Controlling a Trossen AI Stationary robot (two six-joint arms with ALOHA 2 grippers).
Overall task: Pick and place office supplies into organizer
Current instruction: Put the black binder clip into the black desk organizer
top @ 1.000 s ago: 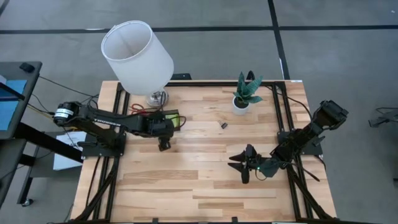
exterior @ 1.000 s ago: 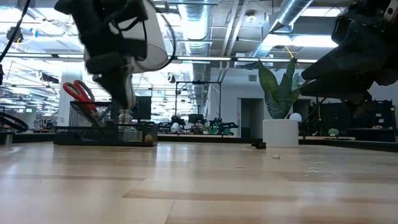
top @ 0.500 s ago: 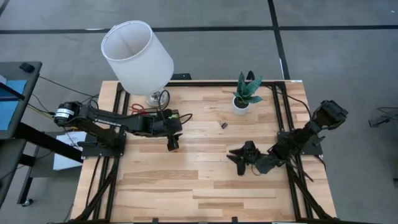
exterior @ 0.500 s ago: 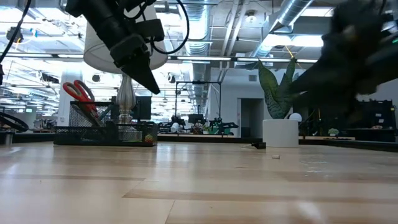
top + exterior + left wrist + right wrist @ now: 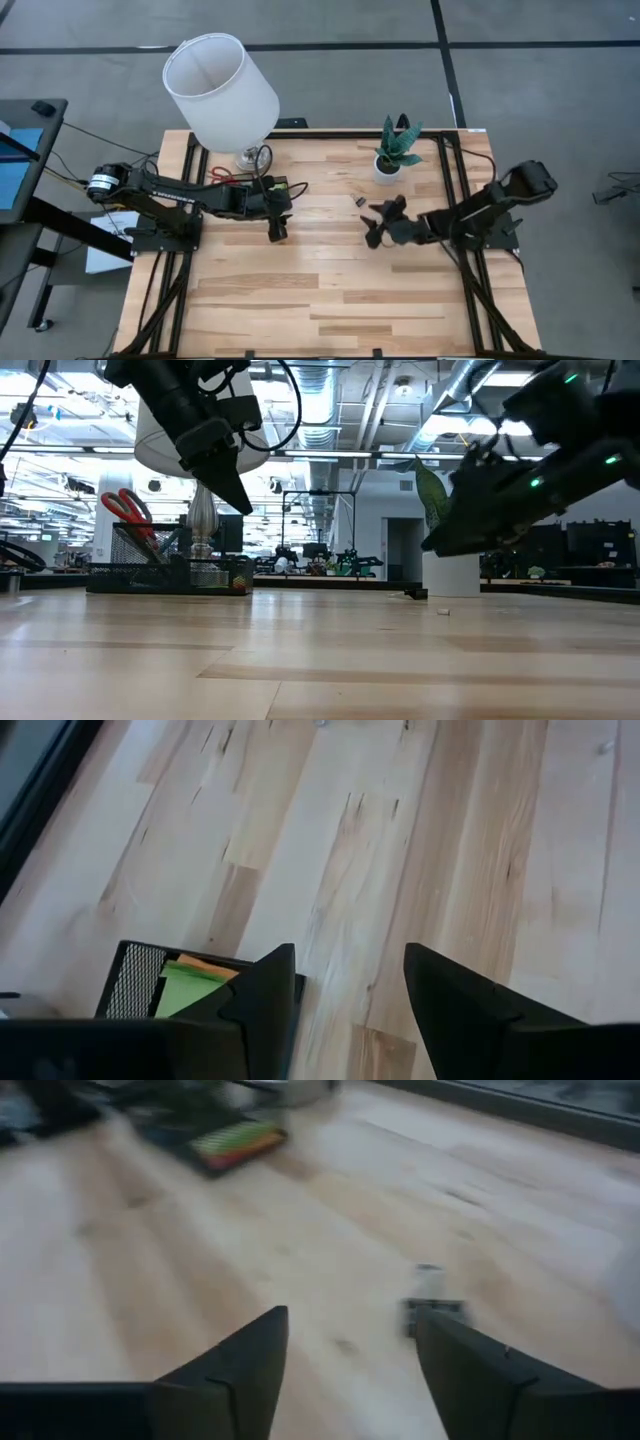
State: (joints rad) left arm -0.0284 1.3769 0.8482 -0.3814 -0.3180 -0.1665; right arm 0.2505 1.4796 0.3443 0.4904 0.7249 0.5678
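One binder clip [image 5: 359,201] left loose on the counter [image 5: 330,290], at 1 o'clock of centre; scissors [image 5: 125,506] and green pad [image 5: 188,988] already in the organizer [image 5: 165,573] at 10 o'clock. Right end effector [image 5: 381,222] half open, empty, near clip. Left end effector [image 5: 275,233] parted, empty, beside organizer.

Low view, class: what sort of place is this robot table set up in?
Probably an open-plan workshop or lab: bare ceiling ducts run overhead, desks with equipment fill the background, and the wooden table carries two robot arms.
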